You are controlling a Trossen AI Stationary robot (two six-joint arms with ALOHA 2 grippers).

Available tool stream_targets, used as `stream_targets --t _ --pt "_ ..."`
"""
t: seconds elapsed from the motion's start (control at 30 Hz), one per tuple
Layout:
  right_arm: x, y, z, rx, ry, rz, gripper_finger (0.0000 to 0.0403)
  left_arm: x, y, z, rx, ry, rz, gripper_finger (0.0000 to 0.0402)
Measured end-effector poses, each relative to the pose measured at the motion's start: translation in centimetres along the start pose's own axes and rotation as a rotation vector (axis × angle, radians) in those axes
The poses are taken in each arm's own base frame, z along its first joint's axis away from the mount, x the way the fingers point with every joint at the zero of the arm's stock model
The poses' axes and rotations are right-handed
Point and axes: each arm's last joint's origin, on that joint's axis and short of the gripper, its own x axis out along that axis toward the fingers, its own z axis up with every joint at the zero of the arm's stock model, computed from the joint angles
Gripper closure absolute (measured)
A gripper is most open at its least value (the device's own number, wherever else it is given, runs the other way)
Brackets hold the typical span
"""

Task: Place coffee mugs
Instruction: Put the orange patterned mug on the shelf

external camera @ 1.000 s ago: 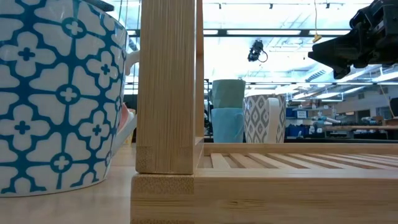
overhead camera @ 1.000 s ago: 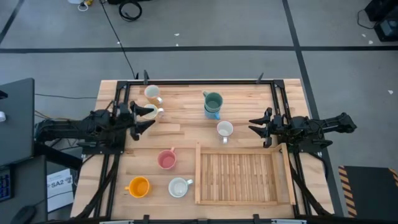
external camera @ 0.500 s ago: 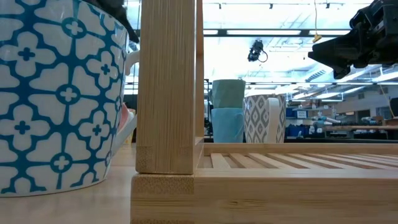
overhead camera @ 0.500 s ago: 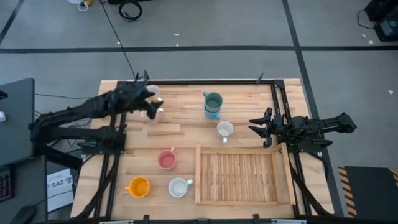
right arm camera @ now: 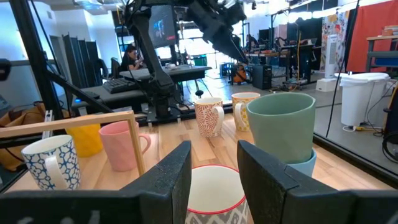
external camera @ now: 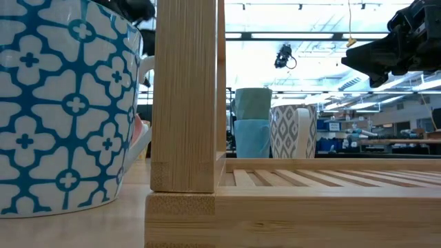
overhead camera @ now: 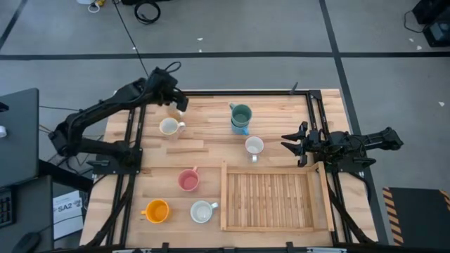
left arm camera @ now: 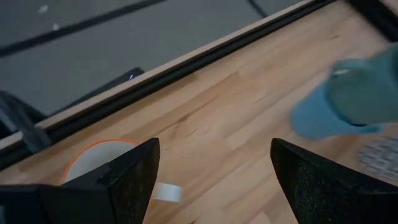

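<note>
Mugs: eight visible on desk; green mug stacked on blue mug.
Left tool: fingers wide apart, empty, above far-left cream mug.
Right tool: partly open, empty, just beside patterned white mug.
Tray: holds no mugs.

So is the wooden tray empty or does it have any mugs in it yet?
Empty. From above, the wooden tray shows only bare slats; the nearest mug, the white mug, stands on the table just outside its far edge.
</note>
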Motion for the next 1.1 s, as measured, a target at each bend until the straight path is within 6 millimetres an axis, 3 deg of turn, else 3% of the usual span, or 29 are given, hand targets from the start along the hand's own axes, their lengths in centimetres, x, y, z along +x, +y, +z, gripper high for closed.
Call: stream_targets --t 0.37,0.67,1.1 --pt "0.0 0.0 0.0 0.000 0.001 0.000 0.0267 3.5 4.3 0.6 -0.116 0.089 0.146 0.0088" --pt "0.0 0.0 0.0 0.000 0.001 0.000 0.0267 2.9 7.7 -0.3 -0.194 0.214 0.311 0.0088" --pt "0.0 0.0 0.0 0.000 0.001 0.000 0.0267 4.3 9.1 -1.9 -0.197 0.297 0.327 0.0088"
